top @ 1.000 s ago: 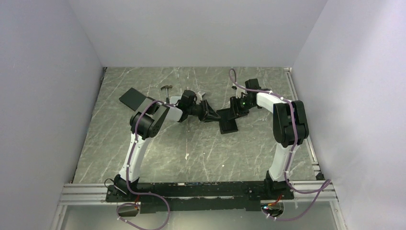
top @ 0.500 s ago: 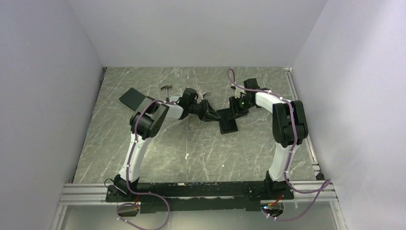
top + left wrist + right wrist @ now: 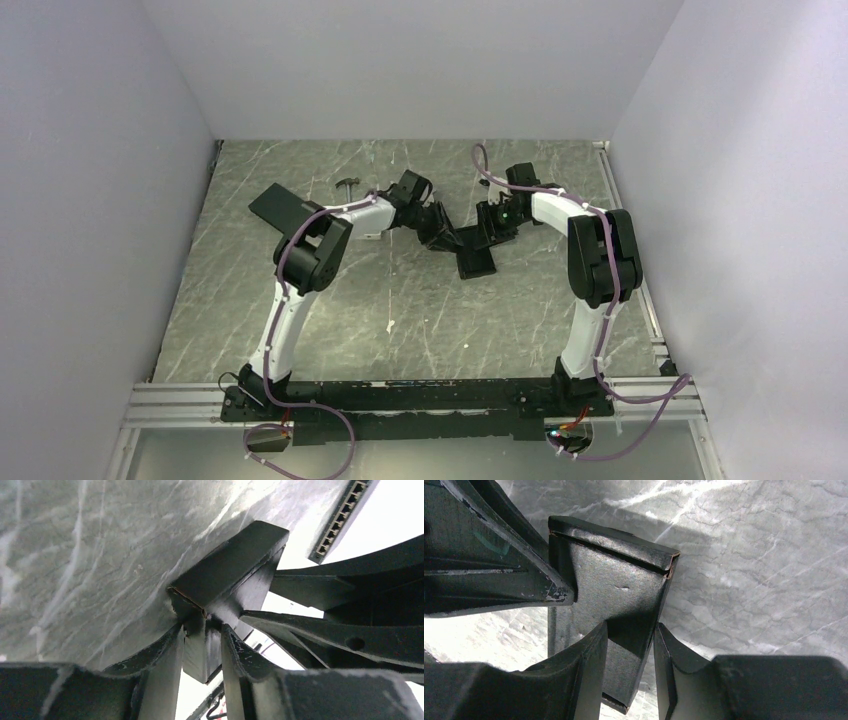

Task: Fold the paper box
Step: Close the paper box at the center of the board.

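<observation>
Paper box — left claw now turned, right claw unmoved

Matte black paper box, folded closed, flat on the table, no flaps raised.

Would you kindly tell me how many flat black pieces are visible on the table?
2: the paper box near the table's centre, and a plain black slab at the far left. Others may be hidden from view.
</observation>
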`<state>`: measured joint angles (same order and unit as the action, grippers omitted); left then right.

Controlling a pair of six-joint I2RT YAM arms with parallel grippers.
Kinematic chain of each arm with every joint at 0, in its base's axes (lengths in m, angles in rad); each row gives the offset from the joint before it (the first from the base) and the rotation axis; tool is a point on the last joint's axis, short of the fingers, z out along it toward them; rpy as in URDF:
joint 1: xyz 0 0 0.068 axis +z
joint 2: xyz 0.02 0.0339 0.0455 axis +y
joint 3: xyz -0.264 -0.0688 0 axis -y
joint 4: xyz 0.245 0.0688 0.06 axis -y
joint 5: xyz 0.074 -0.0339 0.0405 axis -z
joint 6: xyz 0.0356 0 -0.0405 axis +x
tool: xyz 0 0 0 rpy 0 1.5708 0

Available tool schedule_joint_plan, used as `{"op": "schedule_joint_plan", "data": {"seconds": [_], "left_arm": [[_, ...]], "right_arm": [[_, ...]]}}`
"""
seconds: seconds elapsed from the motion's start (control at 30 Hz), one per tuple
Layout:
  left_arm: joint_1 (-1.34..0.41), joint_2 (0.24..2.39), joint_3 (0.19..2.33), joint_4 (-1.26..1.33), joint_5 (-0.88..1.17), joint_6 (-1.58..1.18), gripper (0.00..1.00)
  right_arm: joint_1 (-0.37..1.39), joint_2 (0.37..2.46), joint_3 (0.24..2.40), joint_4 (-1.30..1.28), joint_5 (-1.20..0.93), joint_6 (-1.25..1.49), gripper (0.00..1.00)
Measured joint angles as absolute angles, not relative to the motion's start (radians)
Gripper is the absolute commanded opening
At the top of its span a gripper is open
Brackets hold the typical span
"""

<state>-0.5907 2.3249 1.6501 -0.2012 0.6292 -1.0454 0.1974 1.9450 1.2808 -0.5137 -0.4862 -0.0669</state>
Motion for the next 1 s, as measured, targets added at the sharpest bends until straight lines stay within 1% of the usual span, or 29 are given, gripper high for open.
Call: {"op": "schedule_joint_plan", "data": {"seconds": [0.03, 0.07, 0.1, 0.17, 0.2, 0.4, 0.6, 0.63, 0.67, 0.7, 0.73, 0.77, 0.83, 0.9, 0.97, 1.0], "left_arm": [[-0.595, 2.325, 1.666, -0.231, 0.61, -1.035, 0.37], [-0.599, 2.325, 1.684, -0.266, 0.591, -1.026, 0.34], [-0.605, 2.325, 1.704, -0.303, 0.569, -1.013, 0.27], [-0.617, 2.325, 1.747, -0.38, 0.521, -0.993, 0.03], [-0.62, 2.325, 1.761, -0.408, 0.503, -0.983, 0.0], [-0.629, 2.318, 1.809, -0.503, 0.449, -0.95, 0.0], [-0.633, 2.316, 1.813, -0.509, 0.43, -0.935, 0.0], [-0.633, 2.313, 1.806, -0.501, 0.431, -0.933, 0.03], [-0.633, 2.31, 1.795, -0.488, 0.434, -0.935, 0.2], [-0.633, 2.306, 1.785, -0.476, 0.439, -0.937, 0.32], [-0.632, 2.304, 1.776, -0.463, 0.443, -0.937, 0.38], [-0.631, 2.302, 1.765, -0.448, 0.447, -0.942, 0.41], [-0.632, 2.303, 1.751, -0.428, 0.451, -0.941, 0.42], [-0.634, 2.303, 1.743, -0.424, 0.455, -0.94, 0.41], [-0.633, 2.303, 1.743, -0.424, 0.458, -0.939, 0.3], [-0.633, 2.303, 1.74, -0.423, 0.46, -0.939, 0.19]], "right_arm": [[0.199, 1.945, 1.281, -0.514, -0.484, -0.067, 0.34], [0.199, 1.945, 1.282, -0.513, -0.484, -0.068, 0.34], [0.2, 1.945, 1.282, -0.511, -0.485, -0.068, 0.34], [0.205, 1.945, 1.282, -0.508, -0.483, -0.068, 0.33], [0.206, 1.945, 1.282, -0.508, -0.481, -0.069, 0.34], [0.209, 1.945, 1.282, -0.505, -0.48, -0.071, 0.33], [0.21, 1.945, 1.282, -0.504, -0.479, -0.071, 0.33], [0.21, 1.945, 1.282, -0.504, -0.479, -0.071, 0.33], [0.21, 1.945, 1.282, -0.504, -0.479, -0.071, 0.33], [0.21, 1.945, 1.282, -0.504, -0.479, -0.071, 0.33], [0.21, 1.945, 1.282, -0.504, -0.479, -0.071, 0.33], [0.21, 1.945, 1.282, -0.504, -0.48, -0.07, 0.33], [0.216, 1.945, 1.282, -0.497, -0.485, -0.07, 0.33], [0.226, 1.945, 1.282, -0.495, -0.485, -0.072, 0.33], [0.228, 1.945, 1.282, -0.495, -0.483, -0.073, 0.33], [0.228, 1.945, 1.282, -0.495, -0.483, -0.073, 0.33]]}}
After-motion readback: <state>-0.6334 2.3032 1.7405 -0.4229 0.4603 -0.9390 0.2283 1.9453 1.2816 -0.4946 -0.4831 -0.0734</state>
